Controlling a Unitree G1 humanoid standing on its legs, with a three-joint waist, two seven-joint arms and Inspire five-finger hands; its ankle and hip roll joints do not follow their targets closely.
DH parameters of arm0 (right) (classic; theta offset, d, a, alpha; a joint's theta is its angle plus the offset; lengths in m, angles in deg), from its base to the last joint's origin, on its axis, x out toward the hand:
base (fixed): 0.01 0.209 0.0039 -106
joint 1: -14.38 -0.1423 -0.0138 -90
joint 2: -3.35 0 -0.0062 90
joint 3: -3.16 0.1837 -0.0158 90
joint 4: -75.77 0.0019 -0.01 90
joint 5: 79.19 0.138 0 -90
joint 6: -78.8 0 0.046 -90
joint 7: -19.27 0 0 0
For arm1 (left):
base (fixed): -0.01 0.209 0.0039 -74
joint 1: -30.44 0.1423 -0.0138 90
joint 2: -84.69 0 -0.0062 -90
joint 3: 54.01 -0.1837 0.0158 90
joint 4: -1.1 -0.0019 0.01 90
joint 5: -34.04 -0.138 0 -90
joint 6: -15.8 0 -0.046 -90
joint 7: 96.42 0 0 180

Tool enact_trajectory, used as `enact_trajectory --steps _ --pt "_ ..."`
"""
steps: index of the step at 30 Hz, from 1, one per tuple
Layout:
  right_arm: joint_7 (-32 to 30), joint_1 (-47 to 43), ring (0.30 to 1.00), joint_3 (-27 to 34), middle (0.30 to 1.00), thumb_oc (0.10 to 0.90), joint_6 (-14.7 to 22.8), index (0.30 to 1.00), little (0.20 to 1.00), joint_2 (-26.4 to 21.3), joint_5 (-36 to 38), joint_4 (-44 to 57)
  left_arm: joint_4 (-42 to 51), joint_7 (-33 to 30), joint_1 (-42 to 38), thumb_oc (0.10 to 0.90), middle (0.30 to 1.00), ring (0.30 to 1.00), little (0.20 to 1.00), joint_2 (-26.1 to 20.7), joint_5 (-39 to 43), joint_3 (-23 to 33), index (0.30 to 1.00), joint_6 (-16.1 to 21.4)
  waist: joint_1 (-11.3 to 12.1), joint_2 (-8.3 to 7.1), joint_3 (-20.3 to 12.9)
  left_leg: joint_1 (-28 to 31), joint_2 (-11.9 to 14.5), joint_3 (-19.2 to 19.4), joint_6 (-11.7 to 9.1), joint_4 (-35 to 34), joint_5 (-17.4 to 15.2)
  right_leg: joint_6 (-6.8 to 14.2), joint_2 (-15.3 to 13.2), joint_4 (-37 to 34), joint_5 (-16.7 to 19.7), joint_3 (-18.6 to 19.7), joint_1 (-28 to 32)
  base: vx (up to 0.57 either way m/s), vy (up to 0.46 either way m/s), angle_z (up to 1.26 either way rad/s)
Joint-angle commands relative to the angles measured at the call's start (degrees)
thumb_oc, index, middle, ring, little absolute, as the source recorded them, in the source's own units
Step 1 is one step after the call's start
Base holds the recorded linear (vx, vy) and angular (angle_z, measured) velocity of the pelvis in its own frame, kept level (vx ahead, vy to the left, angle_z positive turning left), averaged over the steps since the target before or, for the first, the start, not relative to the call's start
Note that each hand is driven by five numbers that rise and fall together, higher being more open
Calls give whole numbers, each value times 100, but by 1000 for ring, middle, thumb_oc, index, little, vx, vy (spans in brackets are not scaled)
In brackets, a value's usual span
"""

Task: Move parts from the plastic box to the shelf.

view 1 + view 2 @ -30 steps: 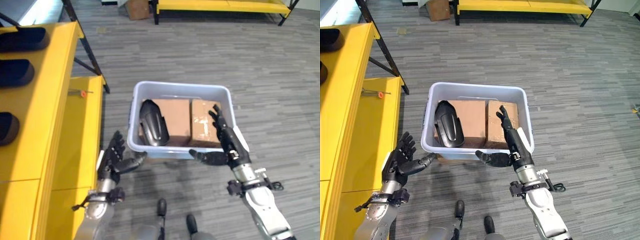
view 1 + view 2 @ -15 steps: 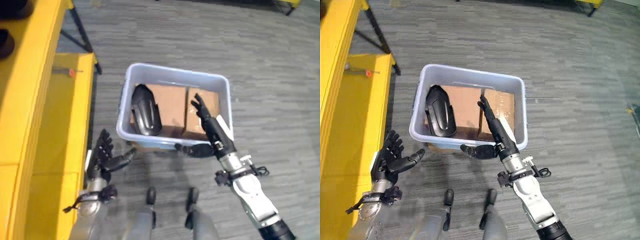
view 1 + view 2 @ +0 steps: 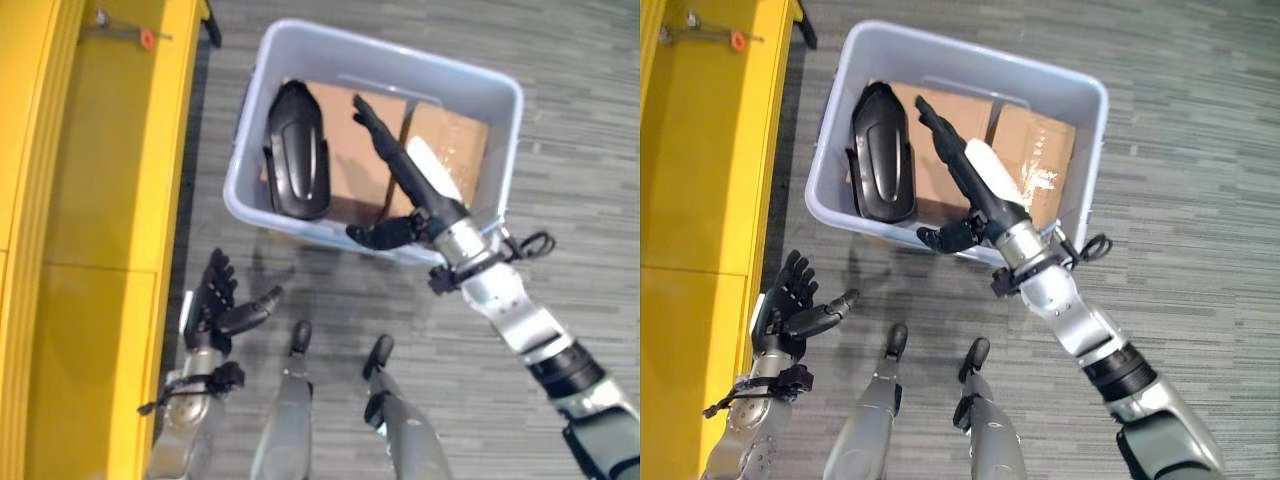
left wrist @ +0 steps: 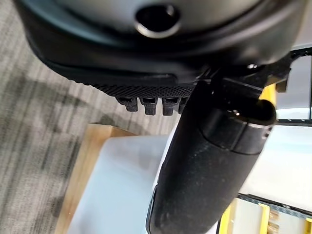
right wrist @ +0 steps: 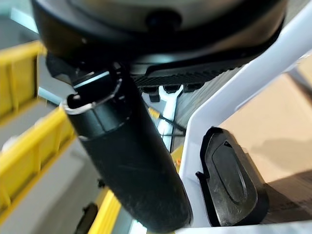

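The right hand (image 3: 415,190) reaches over the pale grey plastic box (image 3: 505,140), fingers straight and holding nothing, thumb hanging outside the near wall. From its wrist camera the black part (image 5: 229,183) shows as a smooth, rounded moulded shell lying on brown cardboard (image 3: 350,170) inside the box, against its left wall. The left hand (image 3: 790,310) hovers low beside the glossy yellow shelf (image 3: 90,200), fingers spread and relaxed. Grey striped carpet (image 3: 1200,200) covers the floor.

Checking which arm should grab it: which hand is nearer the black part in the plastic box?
Right. The right hand reaches over the plastic box, fingers straight, just beside the black part. The left hand hangs open outside the box, over the floor.
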Motion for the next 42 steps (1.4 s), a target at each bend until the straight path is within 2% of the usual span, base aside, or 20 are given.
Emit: enact_trajectory --steps 1,6,8,9,10,11,12,18,23,30,36,42 --pt "-324 -818 1000 -224 1000 900 316 1000 1000 -243 -554 309 764 -19 198 900 1000 1000 1000 -480 128 99 1000 546 150 -55 -502 499 75 15 236 -322 -258 556 -653 977 -611 85 -476 -14 -35 11" --pt "-443 -1924 1000 -830 1000 900 190 1000 1000 -819 -1300 -93 833 -30 167 900 1000 1000 1000 -603 177 48 1000 610 304 -12 -371 379 88 -88 196 -446 -148 551 -666 1107 -665 38 -648 -1 -20 11" --pt "-463 -2095 1000 -919 1000 900 172 1000 1000 -910 -1439 -148 831 -47 157 900 1000 1000 1000 -611 179 41 1000 619 335 7 -339 373 103 -111 183 -462 -155 551 -659 1143 -705 36 -671 7 -17 9" --pt "-431 -2534 1000 -1289 1000 900 63 1000 1000 -1245 -2085 -261 851 -42 141 900 1000 1000 1000 -669 179 39 1000 632 406 9 -290 338 102 -156 171 -510 -129 553 -663 1175 -727 26 -717 15 -18 9" --pt "-445 -2577 1000 -1332 1000 900 66 1000 1000 -1239 -2086 -288 849 -41 134 900 1000 1000 1000 -647 178 46 1000 632 389 24 -282 338 103 -158 171 -511 -128 553 -664 1181 -729 25 -720 7 -26 8" --pt "-479 -2933 1000 -1631 1000 900 24 1000 1000 -1533 -2634 -329 882 -70 109 900 1000 1000 1000 -695 150 49 1000 650 441 17 -231 277 101 -200 156 -526 -104 557 -676 1222 -746 -1 -774 -1 -21 12" --pt "-418 -3169 1000 -1837 1000 900 12 1000 1000 -1692 -2851 -352 866 -85 70 900 1000 1000 1000 -702 120 38 1000 656 438 33 -189 233 87 -233 149 -518 -90 557 -690 1268 -766 -13 -817 3 -26 14" --pt "-415 -4007 1000 -2389 1000 900 -5 1000 1000 -2333 -3265 -258 900 -119 -34 900 1000 1000 1000 -714 70 22 1000 658 460 9 -75 111 59 -329 119 -580 -30 555 -724 1389 -825 -74 -953 14 -13 12" --pt "-354 -4788 1000 -3230 1000 900 -57 1000 1000 -2691 -3552 -579 909 -112 -76 900 1000 1000 1000 -775 69 -6 1000 683 489 -55 7 23 51 -372 103 -610 -3 553 -721 1421 -850 -90 -1032 4 -1 1" --pt "-289 -5485 1000 -4307 1000 900 -85 1000 1000 -2827 -4041 -1373 828 -140 -136 900 1000 1000 1000 -786 37 -11 1000 729 511 -37 149 -153 3 -437 95 -504 -18 536 -760 1532 -906 -106 -1152 2 -2 2" --pt "-319 -5801 1000 -4739 1000 900 -192 1000 1000 -2592 -4163 -2082 810 -177 -214 900 1000 1000 1000 -780 30 -78 1000 788 523 -29 150 -344 -18 -445 86 -471 -15 529 -757 1569 -912 -92 -1341 6 5 4" --pt "-362 -5942 1000 -4899 1000 900 -283 1000 1000 -2432 -4250 -2482 816 -235 -249 900 1000 1000 1000 -758 48 -104 1000 829 525 -25 150 -535 -40 -476 73 -432 -11 536 -764 1567 -902 -127 -1484 15 -4 0"
